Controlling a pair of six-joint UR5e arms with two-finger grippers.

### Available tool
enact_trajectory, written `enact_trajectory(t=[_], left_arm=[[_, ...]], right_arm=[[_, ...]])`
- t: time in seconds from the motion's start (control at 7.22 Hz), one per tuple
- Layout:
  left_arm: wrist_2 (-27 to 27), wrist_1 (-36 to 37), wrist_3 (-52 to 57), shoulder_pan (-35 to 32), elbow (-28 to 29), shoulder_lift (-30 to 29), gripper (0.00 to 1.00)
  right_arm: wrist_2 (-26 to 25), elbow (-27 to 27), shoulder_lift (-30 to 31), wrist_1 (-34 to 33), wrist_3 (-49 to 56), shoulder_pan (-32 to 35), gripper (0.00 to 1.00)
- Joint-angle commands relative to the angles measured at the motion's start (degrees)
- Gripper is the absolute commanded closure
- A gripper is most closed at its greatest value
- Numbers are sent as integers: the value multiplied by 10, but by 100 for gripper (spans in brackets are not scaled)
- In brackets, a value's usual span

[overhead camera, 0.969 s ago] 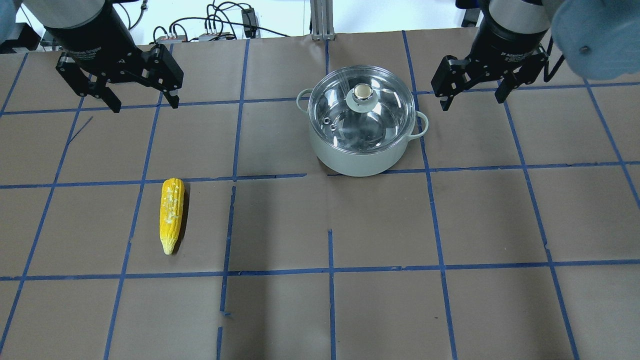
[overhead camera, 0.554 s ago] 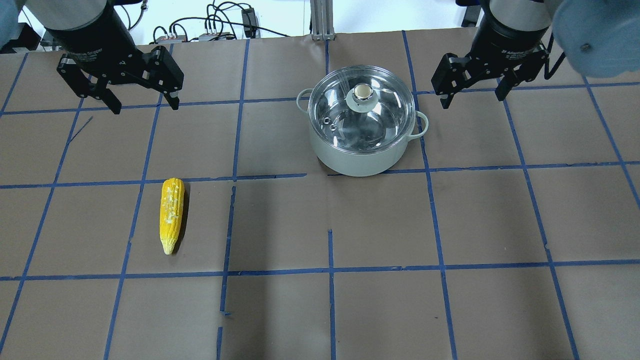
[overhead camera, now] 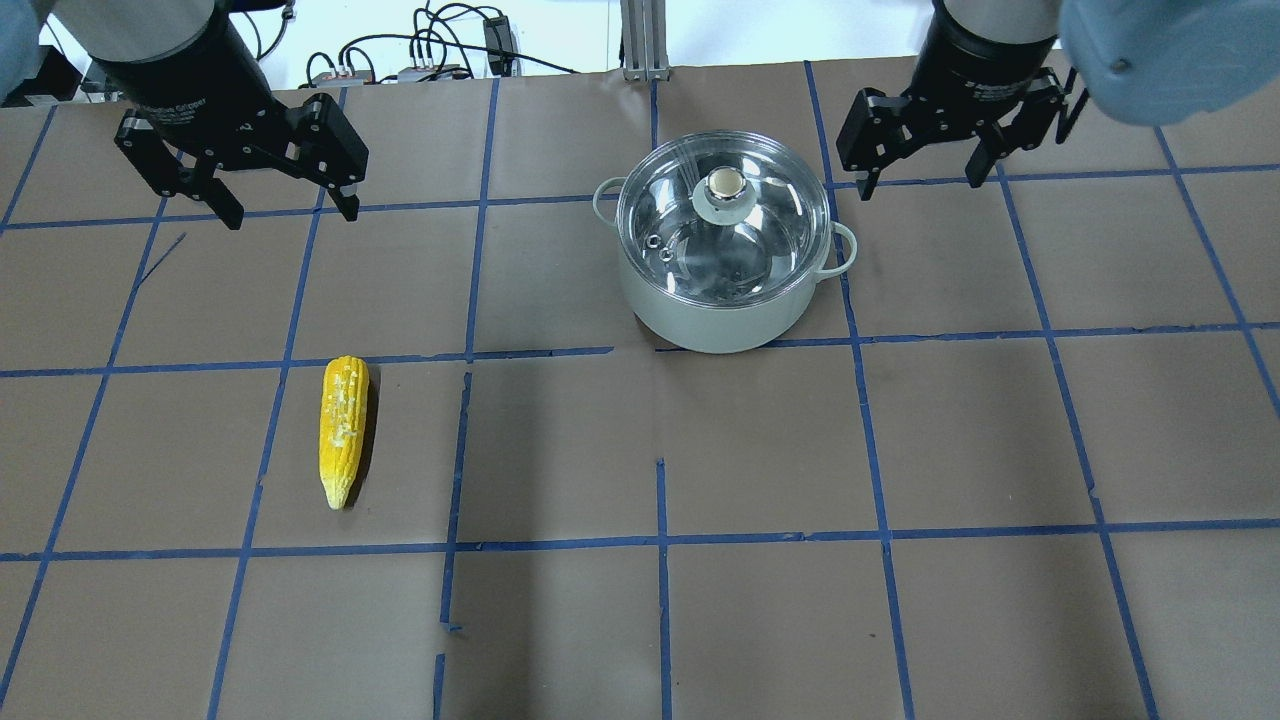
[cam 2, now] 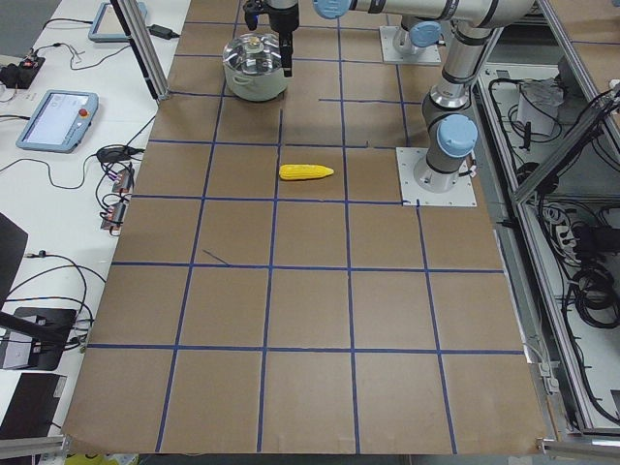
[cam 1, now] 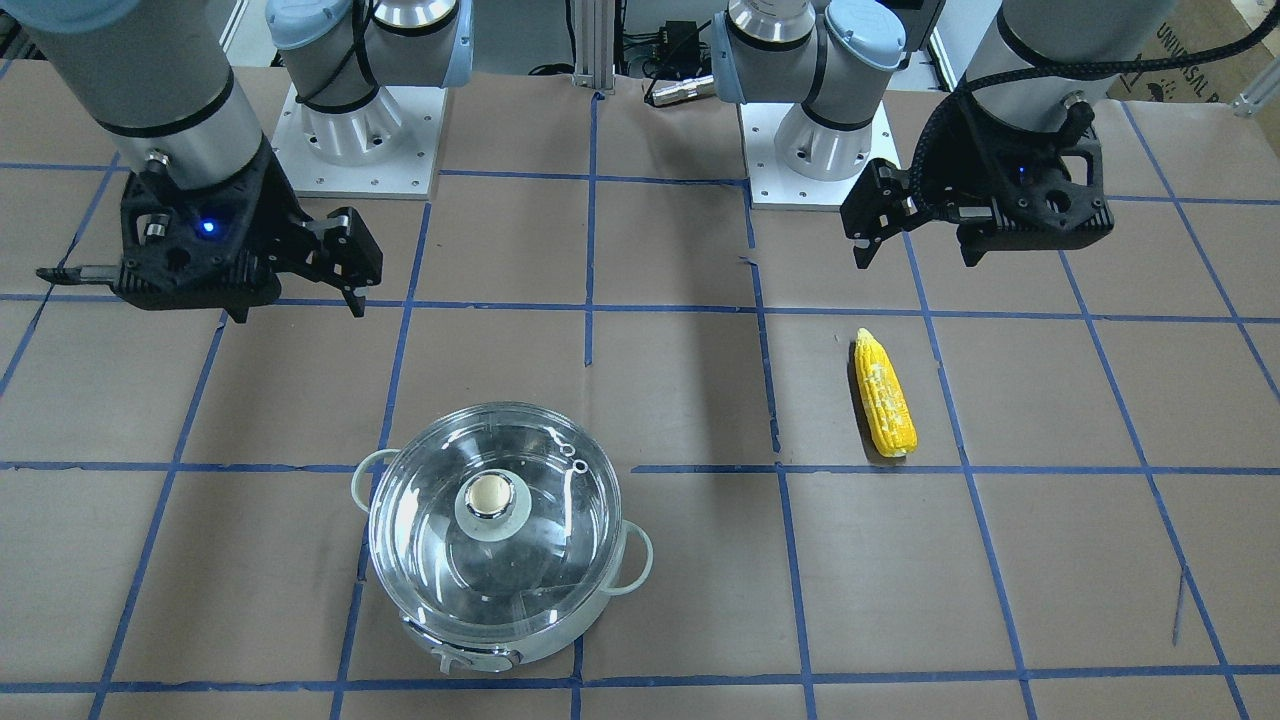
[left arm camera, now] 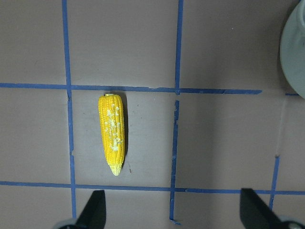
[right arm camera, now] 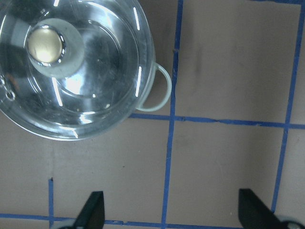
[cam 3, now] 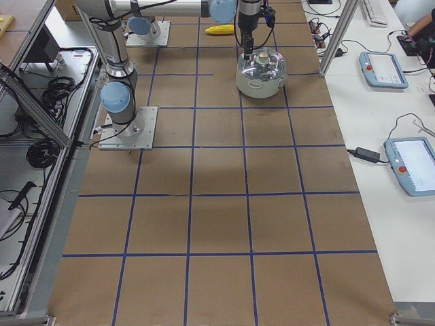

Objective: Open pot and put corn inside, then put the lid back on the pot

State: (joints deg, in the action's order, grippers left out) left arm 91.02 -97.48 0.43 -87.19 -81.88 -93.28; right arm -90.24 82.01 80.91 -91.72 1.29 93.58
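Observation:
The steel pot [overhead camera: 720, 322] stands at the back centre with the glass lid [overhead camera: 760, 215] on it, knob [overhead camera: 727, 183] up. It also shows in the front view [cam 1: 500, 645] under its lid [cam 1: 560, 520]. The yellow corn [overhead camera: 343, 430] lies flat on the left, tapered end toward the robot; the front view [cam 1: 884, 395] shows it too. My left gripper [overhead camera: 290, 210] is open and empty, high above the table behind the corn [left arm camera: 113, 133]. My right gripper [overhead camera: 920, 183] is open and empty, just right of the pot; its wrist view shows the lid [right arm camera: 95, 90] at upper left.
Brown paper with a blue tape grid covers the table. Cables and small boxes [overhead camera: 420, 60] and an aluminium post [overhead camera: 640, 40] stand at the far edge. The two arm bases [cam 1: 355, 130] [cam 1: 815, 140] are bolted at the robot's side. Teach pendants [cam 3: 384, 68] lie on a side table.
My right gripper has moved left toward the pot and slightly farther back, still open. The left gripper, corn, pot and lid have not moved.

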Motion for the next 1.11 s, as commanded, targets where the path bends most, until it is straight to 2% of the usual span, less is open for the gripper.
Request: enact_trajectory(t=[0.0, 0.28, 0.97], left_arm=[[0, 2, 3, 0, -1, 0, 0], [-1, 5, 4, 1, -7, 1, 0], [0, 5, 6, 3, -12, 1, 0]], right_arm=[[-4, -81, -94, -6, -49, 71, 0], [5, -133, -154, -5, -55, 78, 0], [5, -139, -211, -50, -52, 78, 0]])
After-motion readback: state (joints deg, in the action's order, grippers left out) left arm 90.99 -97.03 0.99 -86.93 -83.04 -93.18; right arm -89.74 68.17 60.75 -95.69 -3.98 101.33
